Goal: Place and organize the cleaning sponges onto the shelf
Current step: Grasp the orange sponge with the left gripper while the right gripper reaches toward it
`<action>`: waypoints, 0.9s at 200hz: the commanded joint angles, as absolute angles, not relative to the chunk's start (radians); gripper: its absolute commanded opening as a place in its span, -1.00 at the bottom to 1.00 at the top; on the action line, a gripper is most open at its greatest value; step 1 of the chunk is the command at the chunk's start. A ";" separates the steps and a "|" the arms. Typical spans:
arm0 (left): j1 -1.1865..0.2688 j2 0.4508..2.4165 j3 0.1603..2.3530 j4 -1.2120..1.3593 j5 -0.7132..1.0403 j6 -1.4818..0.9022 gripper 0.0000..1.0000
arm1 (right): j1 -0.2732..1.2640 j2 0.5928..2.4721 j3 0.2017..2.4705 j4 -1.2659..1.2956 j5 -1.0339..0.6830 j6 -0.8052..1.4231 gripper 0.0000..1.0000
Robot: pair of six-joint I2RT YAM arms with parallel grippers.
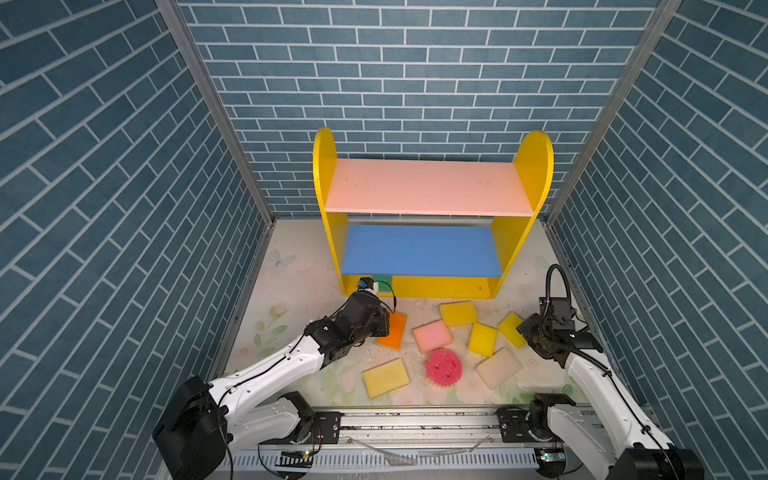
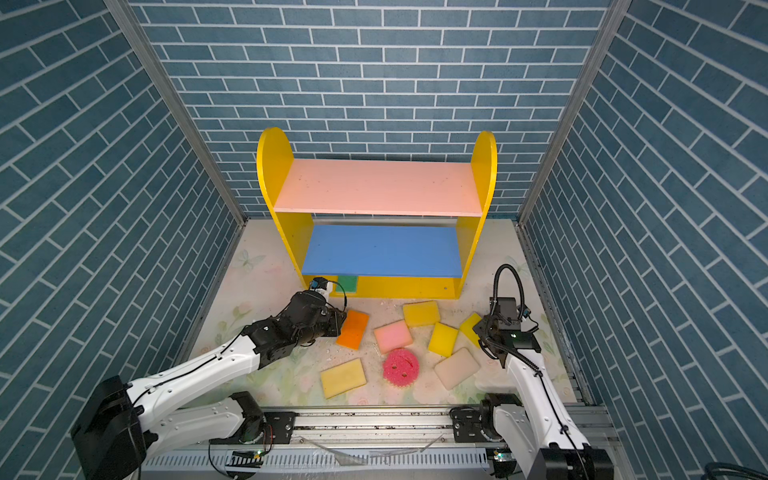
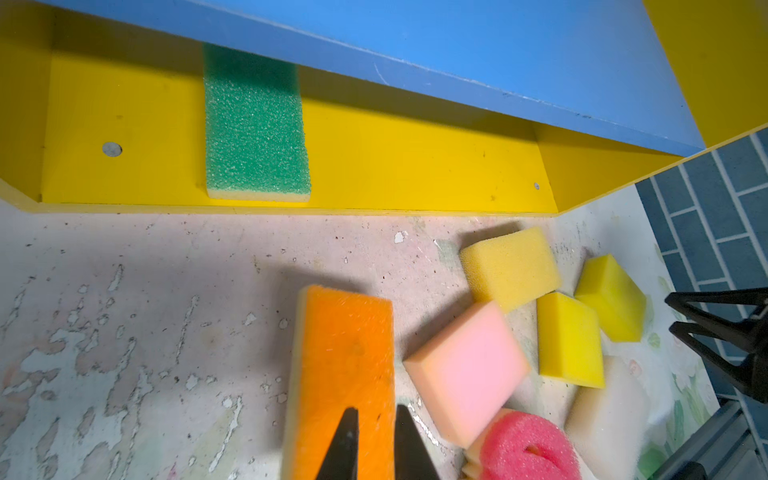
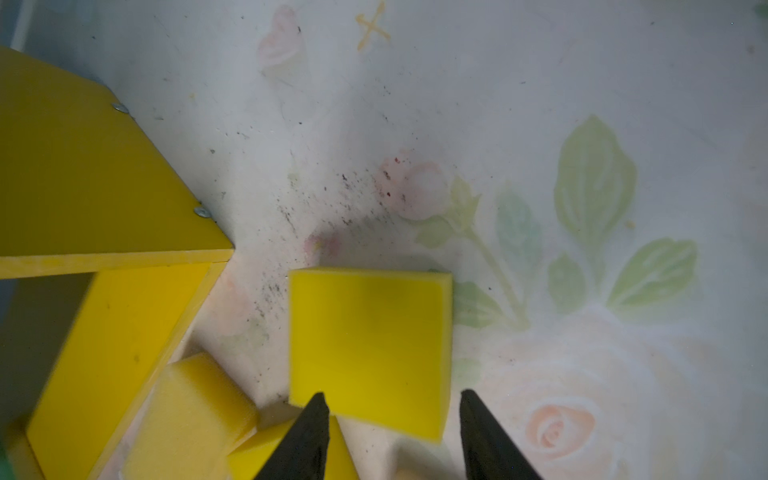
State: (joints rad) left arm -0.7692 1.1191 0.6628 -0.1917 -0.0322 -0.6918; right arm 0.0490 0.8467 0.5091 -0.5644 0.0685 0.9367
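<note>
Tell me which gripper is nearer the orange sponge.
Left. The left gripper hangs directly over the orange sponge. The right gripper is well away on the other side, open above a bright yellow sponge.

No readable text, label, brand or number anywhere; only a yellow X-like mark (image 4: 372, 25) on the floral mat (image 4: 582, 83).
</note>
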 commanded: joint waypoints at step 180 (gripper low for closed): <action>-0.758 1.047 0.507 -0.292 -0.118 -0.757 0.16 | 1.144 1.571 1.078 -0.283 0.262 0.742 -0.85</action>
